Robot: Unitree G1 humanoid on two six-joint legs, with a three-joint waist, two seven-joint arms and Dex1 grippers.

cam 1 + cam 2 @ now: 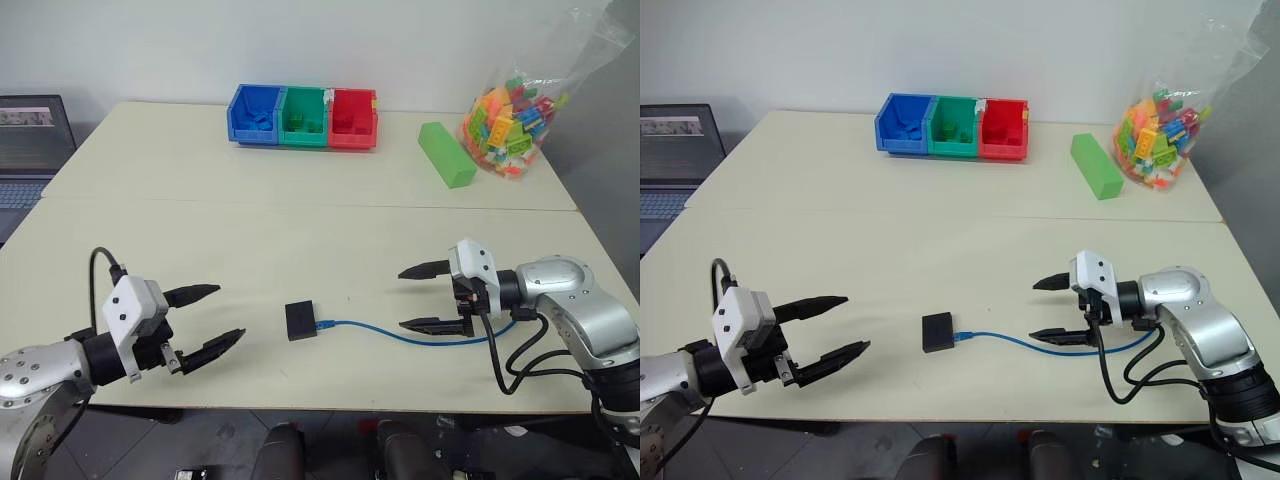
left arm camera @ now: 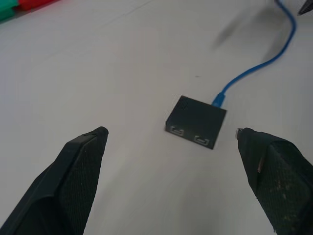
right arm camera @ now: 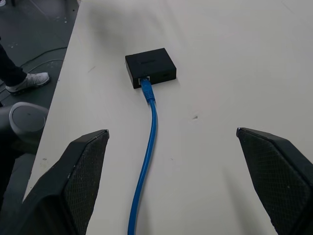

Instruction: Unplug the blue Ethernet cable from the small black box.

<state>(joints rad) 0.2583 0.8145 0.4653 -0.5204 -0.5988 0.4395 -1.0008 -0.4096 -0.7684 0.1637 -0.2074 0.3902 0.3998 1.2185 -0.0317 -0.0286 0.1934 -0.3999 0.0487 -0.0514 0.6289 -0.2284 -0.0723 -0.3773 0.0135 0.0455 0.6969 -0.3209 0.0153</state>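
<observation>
The small black box [image 1: 300,320] lies flat on the cream table near its front edge, between my two arms. The blue Ethernet cable [image 1: 400,336] is plugged into the box's right side and curves right across the table, passing under my right gripper. In the right wrist view the plug [image 3: 146,88] sits in the box's port [image 3: 149,66]. My left gripper [image 1: 213,318] hovers open left of the box, pointing at it, with nothing between its fingers. My right gripper [image 1: 423,297] hangs open right of the box, above the cable, empty. The left wrist view shows the box [image 2: 196,121] ahead.
Blue, green and red bins [image 1: 303,117] stand in a row at the table's far side. A green block [image 1: 446,155] and a clear bag of coloured bricks [image 1: 512,118] lie at the far right. A laptop [image 1: 30,150] sits off the table's left. A person's shoe [image 3: 27,81] shows on the floor.
</observation>
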